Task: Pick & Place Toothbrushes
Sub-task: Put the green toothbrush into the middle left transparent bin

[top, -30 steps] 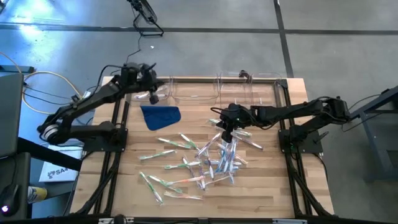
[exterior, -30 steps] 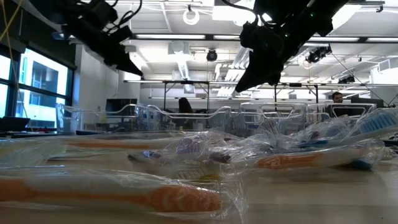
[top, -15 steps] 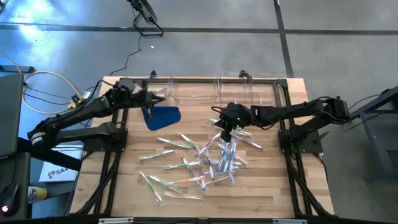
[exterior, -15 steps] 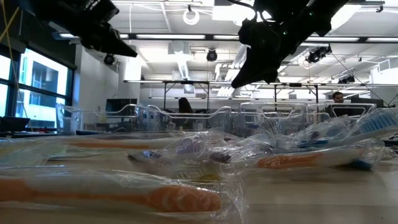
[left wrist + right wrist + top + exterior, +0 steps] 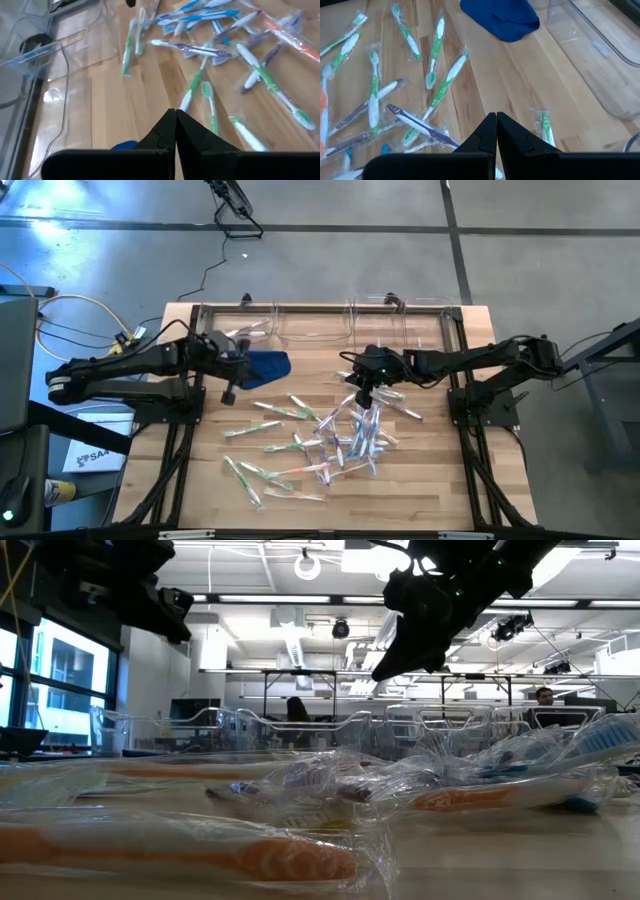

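Note:
Many wrapped toothbrushes (image 5: 325, 442) with green, blue, orange and whitish handles lie loose on the wooden table's middle. They also show in the left wrist view (image 5: 200, 50) and the right wrist view (image 5: 440, 90). My left gripper (image 5: 229, 392) is shut and empty, above the left part of the blue cloth (image 5: 262, 366). Its fingertips meet in its wrist view (image 5: 175, 114). My right gripper (image 5: 362, 400) is shut and empty above the pile's far end. Its fingertips meet in its wrist view (image 5: 496, 117), and it hangs well above the table in the low view (image 5: 398, 652).
Clear plastic bins (image 5: 312, 326) stand in a row along the far edge. The leftmost holds a few toothbrushes (image 5: 240, 332). A bin wall shows in the left wrist view (image 5: 50, 65) and the right wrist view (image 5: 600, 55). Bare wood lies along the near edge.
My left gripper has drawn back from the far-left bin toward the near edge, and now hangs over the blue cloth's left side. The toothbrushes on the table have not moved.

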### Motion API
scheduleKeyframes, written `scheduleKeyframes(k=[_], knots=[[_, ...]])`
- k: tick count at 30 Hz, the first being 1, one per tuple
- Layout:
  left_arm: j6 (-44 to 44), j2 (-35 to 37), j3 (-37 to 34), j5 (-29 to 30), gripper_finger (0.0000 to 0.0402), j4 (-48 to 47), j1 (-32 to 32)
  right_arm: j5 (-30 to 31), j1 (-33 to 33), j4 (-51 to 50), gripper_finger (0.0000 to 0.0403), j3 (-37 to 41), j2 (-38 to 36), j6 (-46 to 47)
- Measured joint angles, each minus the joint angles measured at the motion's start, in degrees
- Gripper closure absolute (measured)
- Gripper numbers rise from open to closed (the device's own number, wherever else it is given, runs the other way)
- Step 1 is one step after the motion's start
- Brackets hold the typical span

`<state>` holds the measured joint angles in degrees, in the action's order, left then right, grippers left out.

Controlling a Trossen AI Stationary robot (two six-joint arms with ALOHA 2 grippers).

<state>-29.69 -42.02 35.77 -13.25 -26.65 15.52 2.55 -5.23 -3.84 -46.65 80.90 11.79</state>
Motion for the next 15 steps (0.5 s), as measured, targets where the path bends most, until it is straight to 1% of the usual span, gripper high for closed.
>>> scheduleKeyframes(k=[3,8,11,15], knots=[[-0.28,-0.92,0.00,0.00,0.0401,0.64,-0.29,0.00,0.00,0.04,0.0399,0.00,0.00,0.00],[-3.68,-4.35,0.00,0.32,0.0393,1.11,-0.19,-0.02,0.00,0.11,0.0399,0.00,0.00,0.11],[-5.48,-7.50,0.00,0.33,0.0368,1.18,-0.19,-0.01,0.00,0.22,0.0399,0.00,0.00,0.15],[-9.34,-11.60,0.00,0.11,0.0321,3.01,-0.19,-0.01,0.00,0.22,0.0399,0.00,0.00,0.17]])
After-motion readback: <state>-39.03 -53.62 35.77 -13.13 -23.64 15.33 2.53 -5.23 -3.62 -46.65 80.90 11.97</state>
